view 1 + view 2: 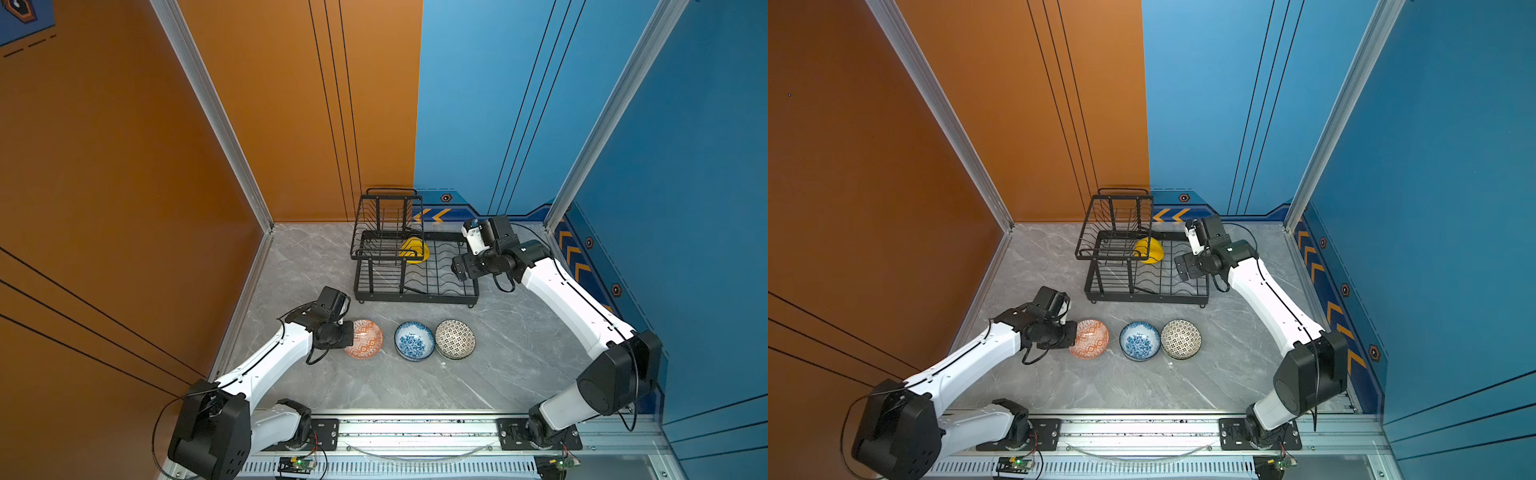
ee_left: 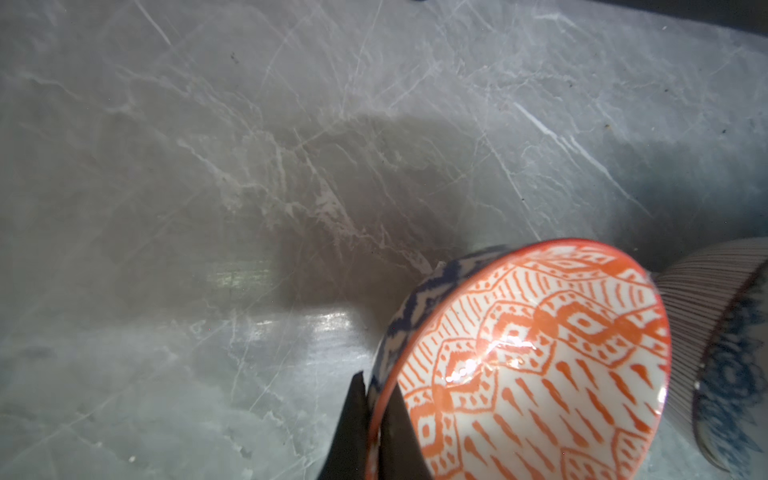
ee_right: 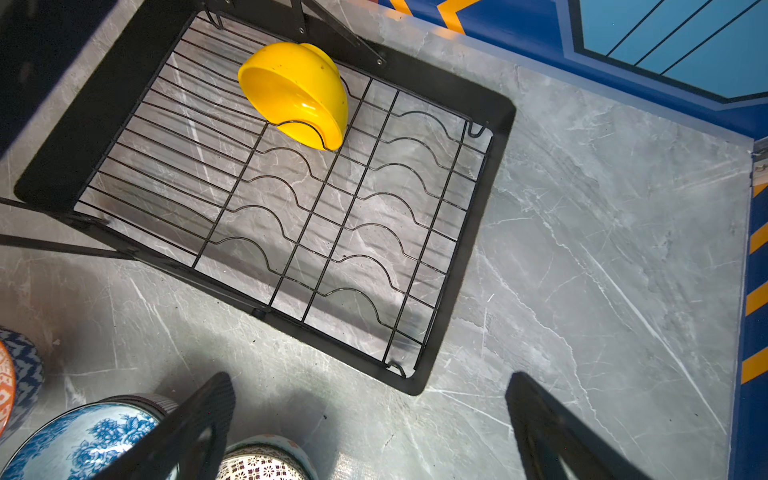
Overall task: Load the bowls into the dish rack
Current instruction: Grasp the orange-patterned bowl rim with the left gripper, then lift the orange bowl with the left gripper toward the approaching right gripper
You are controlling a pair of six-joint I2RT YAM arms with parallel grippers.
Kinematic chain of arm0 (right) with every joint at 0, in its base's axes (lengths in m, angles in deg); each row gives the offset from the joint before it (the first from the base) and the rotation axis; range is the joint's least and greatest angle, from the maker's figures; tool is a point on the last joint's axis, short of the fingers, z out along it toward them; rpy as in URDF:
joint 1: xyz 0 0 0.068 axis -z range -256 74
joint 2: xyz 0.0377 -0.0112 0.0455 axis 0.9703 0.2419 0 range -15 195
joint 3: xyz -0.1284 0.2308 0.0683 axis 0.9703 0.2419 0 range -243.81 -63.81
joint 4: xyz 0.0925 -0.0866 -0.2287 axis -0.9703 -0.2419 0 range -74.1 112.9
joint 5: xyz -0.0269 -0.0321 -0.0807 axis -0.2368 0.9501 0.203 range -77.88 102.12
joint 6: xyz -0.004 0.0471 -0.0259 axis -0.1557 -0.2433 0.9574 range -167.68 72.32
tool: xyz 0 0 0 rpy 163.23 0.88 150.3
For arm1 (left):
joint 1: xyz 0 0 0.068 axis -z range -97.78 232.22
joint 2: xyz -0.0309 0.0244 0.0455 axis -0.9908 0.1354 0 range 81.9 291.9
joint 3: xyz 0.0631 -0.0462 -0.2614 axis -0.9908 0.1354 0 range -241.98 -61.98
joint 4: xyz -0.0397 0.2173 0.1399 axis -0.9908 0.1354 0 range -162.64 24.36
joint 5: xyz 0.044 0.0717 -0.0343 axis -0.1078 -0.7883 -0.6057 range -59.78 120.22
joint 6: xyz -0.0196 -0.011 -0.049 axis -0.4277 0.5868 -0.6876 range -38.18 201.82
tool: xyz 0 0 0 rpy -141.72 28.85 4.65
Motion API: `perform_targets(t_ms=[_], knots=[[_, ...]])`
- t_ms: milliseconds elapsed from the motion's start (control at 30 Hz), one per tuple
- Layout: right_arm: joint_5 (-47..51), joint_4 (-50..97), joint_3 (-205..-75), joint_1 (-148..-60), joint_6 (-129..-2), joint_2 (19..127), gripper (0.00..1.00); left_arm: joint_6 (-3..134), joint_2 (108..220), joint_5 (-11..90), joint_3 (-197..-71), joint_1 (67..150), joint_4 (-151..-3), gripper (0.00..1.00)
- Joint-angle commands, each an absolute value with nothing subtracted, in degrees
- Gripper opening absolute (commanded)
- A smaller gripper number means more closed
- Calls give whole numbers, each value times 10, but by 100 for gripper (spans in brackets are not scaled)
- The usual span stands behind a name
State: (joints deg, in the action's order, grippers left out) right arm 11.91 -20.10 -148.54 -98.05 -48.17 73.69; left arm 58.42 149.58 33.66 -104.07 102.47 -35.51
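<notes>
My left gripper is shut on the left rim of the orange-white patterned bowl, one finger inside and one outside. To its right on the table are the blue-white floral bowl and the black-white geometric bowl. A line-striped wall shows round the blue one. The black wire dish rack stands behind them. A yellow bowl leans on its side in the base slots. My right gripper hangs open and empty over the rack's right end.
The rack's raised upper basket covers its left half. Orange wall panels close off the left and the back's left half, and blue ones the back's right half and the right. An aluminium rail with both arm bases runs along the front edge.
</notes>
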Motion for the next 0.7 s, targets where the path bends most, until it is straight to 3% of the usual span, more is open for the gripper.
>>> perform_targets(t_ms=[0,333,667], knots=[[101,-208,-1475,-977,-486,715,100,605,1470,317,-1082,1020,-327,0],[55,-206,-1474,-973,-482,678,100,632,1430,287,-1176,1071,-308,0],[-57,-168,-1467,-1015,-538,619,100,651,1482,216,-1313,1157,-313,0]])
